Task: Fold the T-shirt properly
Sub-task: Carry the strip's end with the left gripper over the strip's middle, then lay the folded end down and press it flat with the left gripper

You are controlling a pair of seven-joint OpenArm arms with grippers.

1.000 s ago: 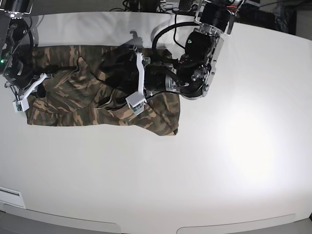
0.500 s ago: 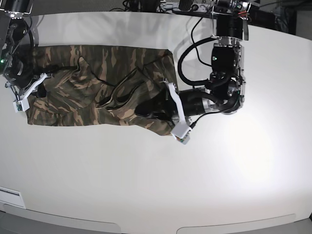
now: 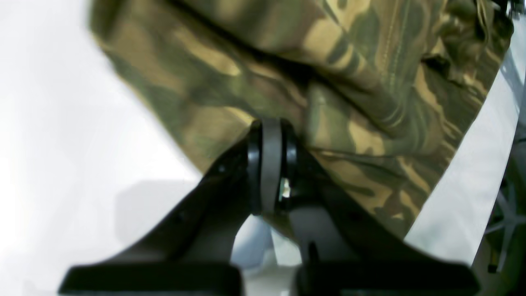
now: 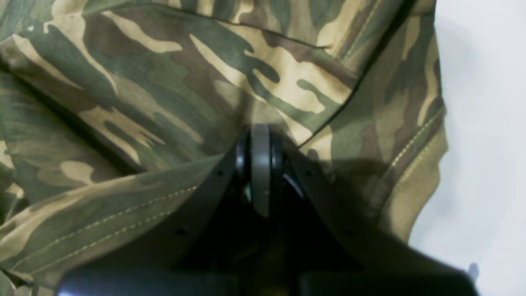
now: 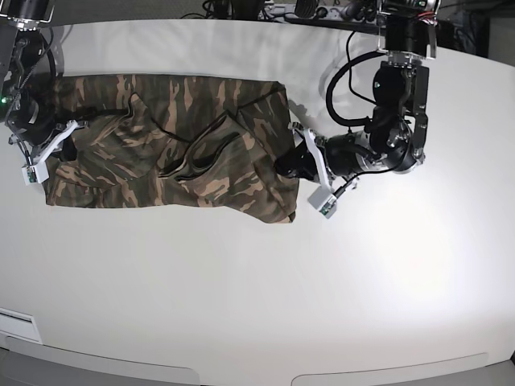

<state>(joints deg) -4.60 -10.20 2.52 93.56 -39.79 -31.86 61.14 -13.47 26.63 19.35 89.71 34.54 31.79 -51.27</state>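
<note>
Your left hand [image 5: 291, 161], on the right side of the base view, is closed and empty above the right-hand part of the olive, brown and tan camouflage cloth T-shirt [image 5: 161, 153]; its wrist view shows the hand [image 3: 269, 135] with pads together and the fabric lying below them. Your right hand [image 5: 50, 135] is likewise closed and empty above the opposite end, and its wrist view shows the hand [image 4: 259, 144] above the T-shirt [image 4: 164, 94] beside a hem with yellow stitching. The garment lies spread but rumpled on the plain white bench [image 5: 257, 289], its long axis running side to side across the base view, from one hand to the other. So each hand is over its own near end, and the cloth lies inward from both. Any coming fold, in my judgement, turns on carrying one end along that axis over the other. No brand, label or writing can be read anywhere on the cloth or bench.
</note>
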